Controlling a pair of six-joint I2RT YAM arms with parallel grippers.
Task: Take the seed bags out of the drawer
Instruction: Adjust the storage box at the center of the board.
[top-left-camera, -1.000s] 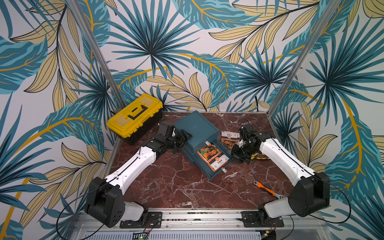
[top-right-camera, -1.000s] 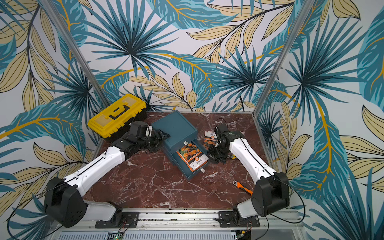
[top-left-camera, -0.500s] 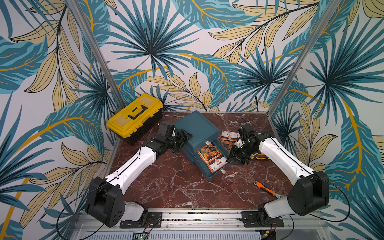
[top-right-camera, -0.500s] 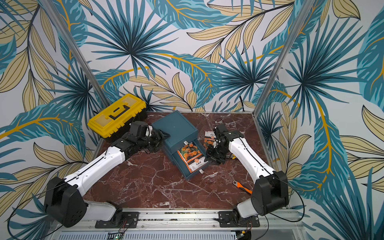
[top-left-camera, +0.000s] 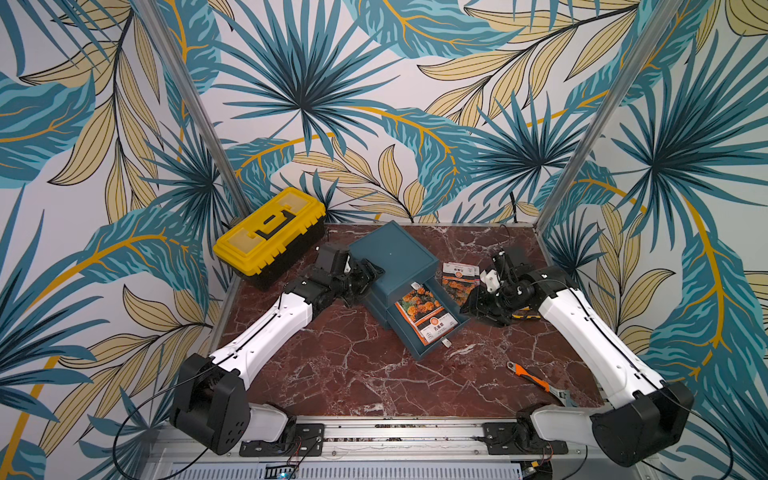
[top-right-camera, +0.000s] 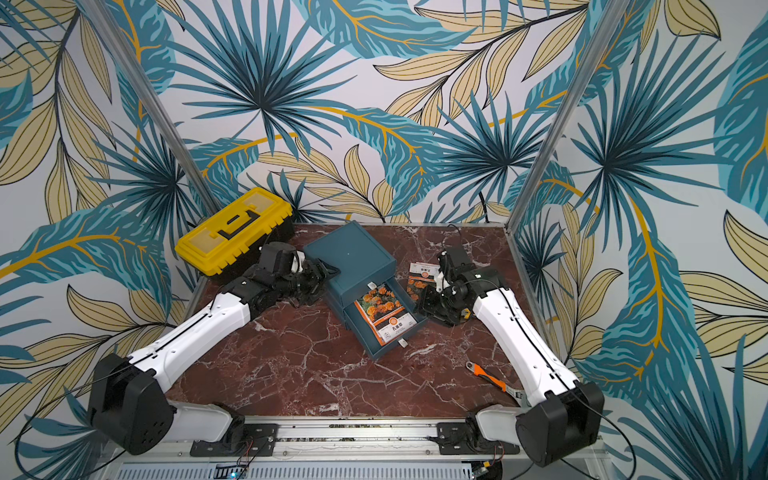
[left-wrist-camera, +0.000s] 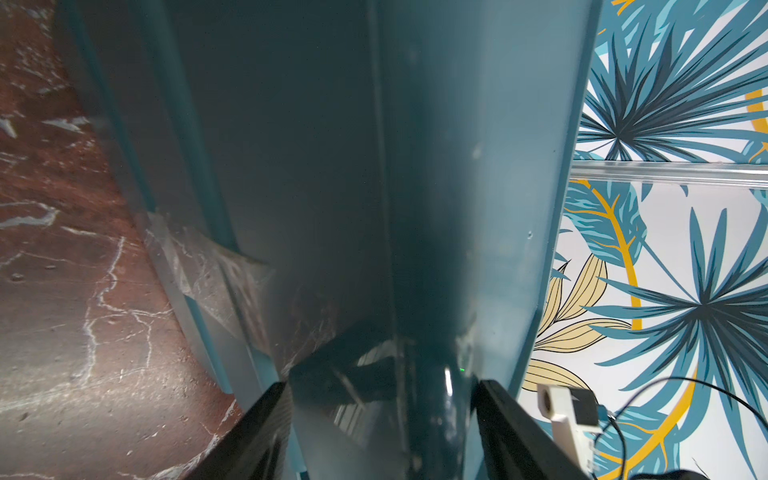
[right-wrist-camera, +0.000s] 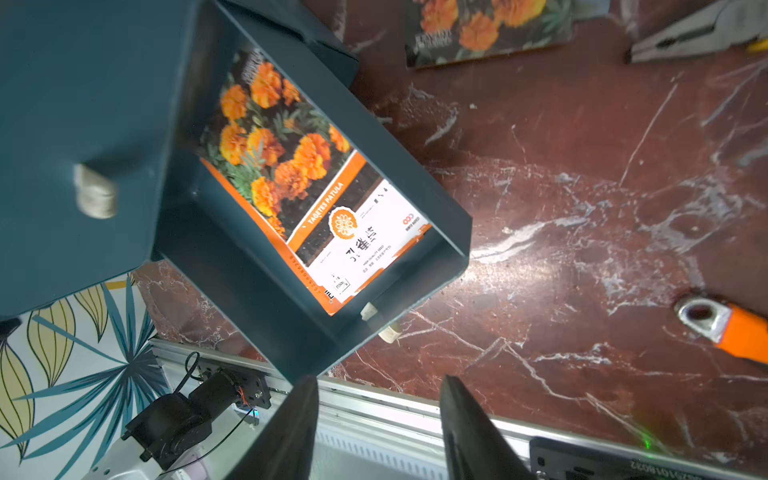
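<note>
On a red marble table, an orange-handled wrench lies near the right front edge. Beyond it, mid-table, the lower drawer of a teal cabinet is pulled out. One seed bag lies flat inside it, marigold photo up. The right gripper hovers just right of the drawer, jaws apart with nothing between them. On the left side, the left gripper clasps the teal cabinet's corner. Loose seed bags lie on the table right of the cabinet, beyond the right gripper. A yellow toolbox sits far left. The right wrist view alone shows the bag's print and the grey nose of the pliers. The left wrist view alone shows the left fingers straddling that corner.
</note>
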